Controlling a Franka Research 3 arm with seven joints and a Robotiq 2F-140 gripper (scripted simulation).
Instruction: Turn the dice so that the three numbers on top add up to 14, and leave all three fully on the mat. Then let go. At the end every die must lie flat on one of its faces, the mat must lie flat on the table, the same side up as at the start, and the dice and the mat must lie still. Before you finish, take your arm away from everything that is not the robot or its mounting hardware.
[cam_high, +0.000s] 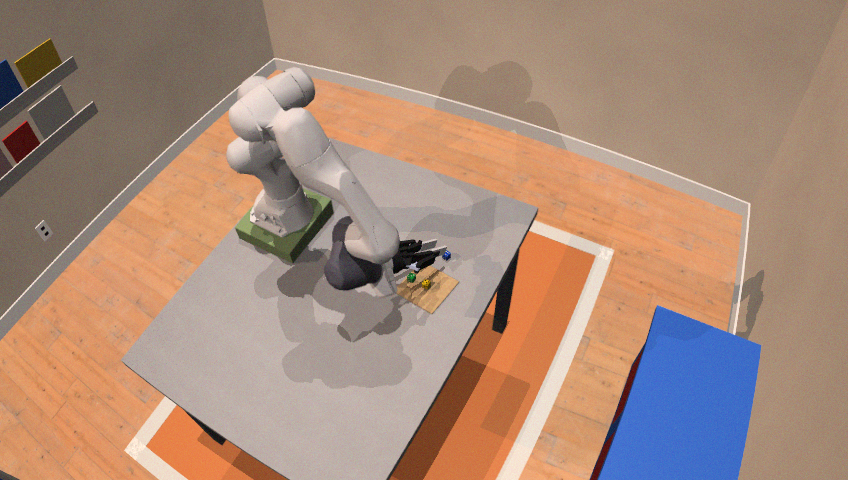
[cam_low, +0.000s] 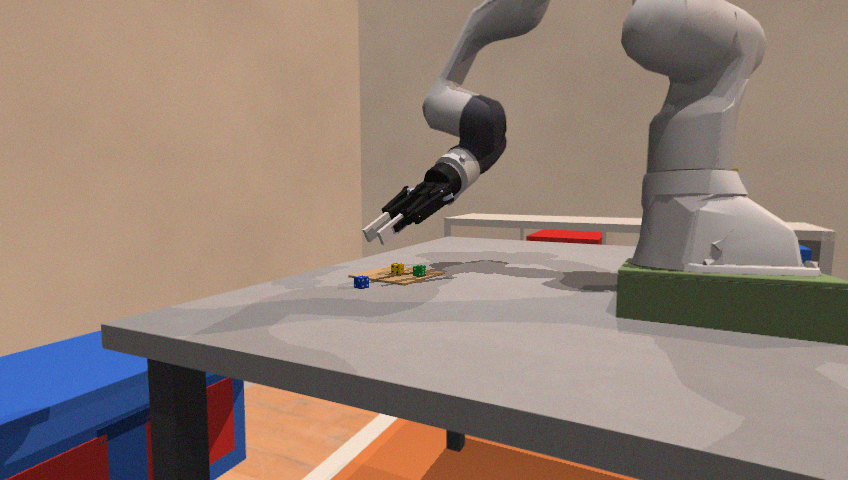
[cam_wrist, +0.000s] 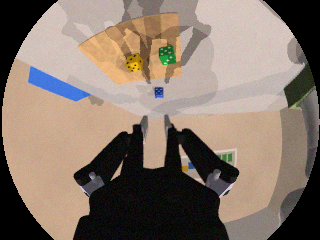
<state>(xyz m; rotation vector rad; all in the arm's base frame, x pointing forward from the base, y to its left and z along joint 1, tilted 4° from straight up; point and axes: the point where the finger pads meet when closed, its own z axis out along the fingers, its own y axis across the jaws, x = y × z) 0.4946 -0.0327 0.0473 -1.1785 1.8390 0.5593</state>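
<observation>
The wooden mat (cam_high: 432, 305) (cam_low: 405, 281) (cam_wrist: 101, 45) lies flat on the table. The yellow die (cam_high: 426, 283) (cam_low: 397, 268) (cam_wrist: 134, 63) and the green die (cam_high: 411, 277) (cam_low: 419, 271) (cam_wrist: 167, 55) stand apart on it. The blue die (cam_high: 446, 255) (cam_low: 361, 282) (cam_wrist: 159, 92) sits on the table beside the mat, off its edge. My gripper (cam_high: 441, 245) (cam_low: 375, 237) (cam_wrist: 156, 121) is tilted and raised above the table near the blue die. Its fingers are a little apart with nothing between them, so it is open. The top numbers are too small to read surely.
The grey table (cam_high: 238, 333) (cam_low: 476, 356) has its edge beyond the blue die. The green arm base (cam_high: 276, 243) (cam_low: 714, 306) stands at the other end. A blue cabinet (cam_high: 690, 386) (cam_low: 65, 380) stands on the floor beyond the table.
</observation>
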